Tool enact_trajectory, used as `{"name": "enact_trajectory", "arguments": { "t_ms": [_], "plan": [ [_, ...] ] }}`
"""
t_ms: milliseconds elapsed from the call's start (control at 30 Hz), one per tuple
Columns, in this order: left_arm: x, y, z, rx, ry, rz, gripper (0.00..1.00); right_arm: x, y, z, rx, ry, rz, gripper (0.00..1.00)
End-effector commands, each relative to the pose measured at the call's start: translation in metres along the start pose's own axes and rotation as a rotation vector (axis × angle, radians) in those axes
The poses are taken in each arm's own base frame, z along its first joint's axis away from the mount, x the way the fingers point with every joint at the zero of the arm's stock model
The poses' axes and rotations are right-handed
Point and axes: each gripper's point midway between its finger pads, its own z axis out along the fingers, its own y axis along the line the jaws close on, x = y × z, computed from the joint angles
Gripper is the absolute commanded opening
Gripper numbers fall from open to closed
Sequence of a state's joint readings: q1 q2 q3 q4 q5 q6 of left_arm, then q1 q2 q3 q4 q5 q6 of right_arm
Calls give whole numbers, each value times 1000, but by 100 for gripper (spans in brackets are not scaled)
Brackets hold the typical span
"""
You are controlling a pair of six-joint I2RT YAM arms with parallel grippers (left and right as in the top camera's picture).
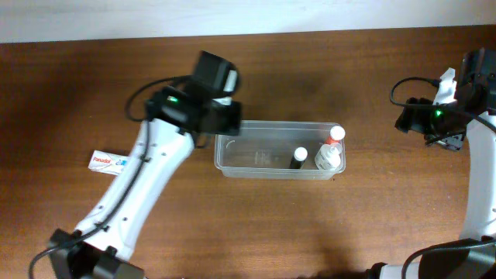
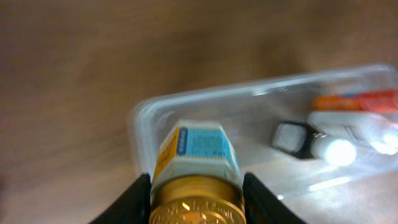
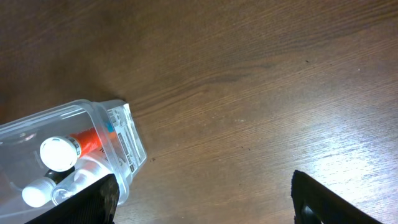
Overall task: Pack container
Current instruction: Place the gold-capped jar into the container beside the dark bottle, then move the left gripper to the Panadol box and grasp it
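Clear, colourless plastic for the container (image 1: pixel 242 155): shallow, rectangular, round-cornered and rimmed, lying lengthwise near the middle of the brown wooden bench (image 1: pixel 372 225). Already holds three small things crowded at its right end, namely a white-capped black bottle (image 1: pixel 299 157), a clear bottle (image 1: pixel 328 159) with a white cap and a red tube (image 1: pixel 336 134) against the far wall, leaving the left half bare, seemingly as room for more. Carries a printed sticker (image 3: pixel 129 142) on the outside of that right end wall, plain in the right wrist view. Clamped firmly between the left jaws, at the lid end: a jar (image 2: pixel 196 149) with a gold lid and a blue and yellow label, poised over the container's left end near its far corner, probably about to be lowered into that bare half; blurred in the left wrist view, so hard to say how high above the floor. Off at the right edge of the bench, well apart from the container: the right arm (image 1: pixel 480 186), right jaws spread wide with nothing between them, likely kept out of the way. Beside the left arm (image 1: pixel 147 186), lying flat on the bench well apart from the container: a white and red Panadol box (image 1: pixel 107 162), judged not yet packed.
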State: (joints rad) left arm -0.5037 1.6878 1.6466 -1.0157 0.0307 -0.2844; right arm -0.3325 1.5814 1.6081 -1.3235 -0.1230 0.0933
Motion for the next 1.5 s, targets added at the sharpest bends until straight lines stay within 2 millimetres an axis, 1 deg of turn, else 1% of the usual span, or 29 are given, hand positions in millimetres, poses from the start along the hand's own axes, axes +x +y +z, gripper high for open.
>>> {"name": "enact_trajectory", "arguments": {
  "t_ms": [0, 100, 133, 167, 233, 300, 433, 467, 500, 700, 767, 800, 833, 867, 900, 933, 1000, 1033, 1100, 1133, 1167, 1200, 1233, 1267, 1300, 1333, 1367, 1433, 1467],
  "plan": [
    [4, -40, 23, 51, 10, 79, 27, 1, 1, 0, -8, 2, -9, 81],
    [7, -71, 51, 84, 12, 135, 27, 1, 1, 0, -8, 2, -9, 81],
    [11, -84, 70, 95, 21, 158, 27, 1, 1, 0, -9, 2, -9, 81],
    [13, -89, 80, 98, 28, 168, 27, 1, 1, 0, -8, 2, -9, 81],
    [20, -95, 101, 95, 52, 179, 27, 1, 1, 0, -8, 2, -9, 81],
    [26, -95, 120, 87, 78, 182, 27, 1, 1, 0, -8, 2, -9, 81],
    [38, -91, 148, 68, 127, 183, 27, 1, 1, 0, -9, 2, -9, 81],
    [40, -90, 151, 65, 133, 183, 27, 0, 1, 0, -8, 2, -9, 81],
    [41, -90, 153, 63, 137, 183, 31, 0, 1, 0, -9, 2, -9, 81],
    [36, -92, 155, 72, 115, 183, 71, 1, 1, 0, -8, 2, -9, 81],
    [35, -93, 154, 73, 112, 184, 79, 1, 1, 0, -8, 3, -9, 81],
    [33, -93, 152, 74, 111, 194, 84, 1, 1, 0, -9, 3, -9, 81],
    [30, -93, 148, 73, 109, 200, 87, 1, 1, 0, -8, 3, -9, 81],
    [27, -92, 143, 71, 110, 199, 87, 1, 1, 0, -8, 3, -9, 81],
    [21, -90, 134, 67, 103, 194, 93, 1, 1, 0, -8, 3, -9, 81],
    [14, -87, 122, 58, 90, 188, 94, 1, 1, 0, -8, 3, -9, 81],
    [-10, -72, 88, 11, 26, 165, 95, 1, 1, 0, -8, 2, -9, 81],
    [-19, -63, 75, -12, -1, 152, 96, 1, 1, 0, -8, 2, -9, 81],
    [-37, -40, 42, -51, -60, 112, 100, 1, 1, 0, -8, 2, -9, 81],
    [-42, -29, 28, -65, -82, 90, 99, 1, 1, 0, -8, 2, -9, 81],
    [-47, -12, 11, -85, -104, 57, 99, 1, 1, 0, -8, 2, -9, 81],
    [-50, 25, -14, -135, -122, -45, 99, 1, 1, 0, -8, 2, -9, 81],
    [-48, 47, -26, -166, -122, -117, 99, 1, 1, 0, -8, 2, -9, 81],
    [-42, 82, -39, -215, -111, -229, 99, 1, 1, 0, -8, 2, -9, 81],
    [-37, 105, -46, -246, -98, -311, 99, 1, 1, 0, -8, 2, -9, 81],
    [-29, 129, -51, -281, -80, -411, 99, 1, 1, 0, -8, 2, -9, 81],
    [-15, 163, -58, -331, -54, -559, 100, 1, 1, 0, -8, 2, -9, 81],
    [6, 203, -61, -385, -17, -756, 99, 1, 1, 0, -9, 2, -9, 81],
    [14, 217, -61, -393, -4, -830, 99, 1, 1, 0, -8, 3, -9, 81]
  ]
}}
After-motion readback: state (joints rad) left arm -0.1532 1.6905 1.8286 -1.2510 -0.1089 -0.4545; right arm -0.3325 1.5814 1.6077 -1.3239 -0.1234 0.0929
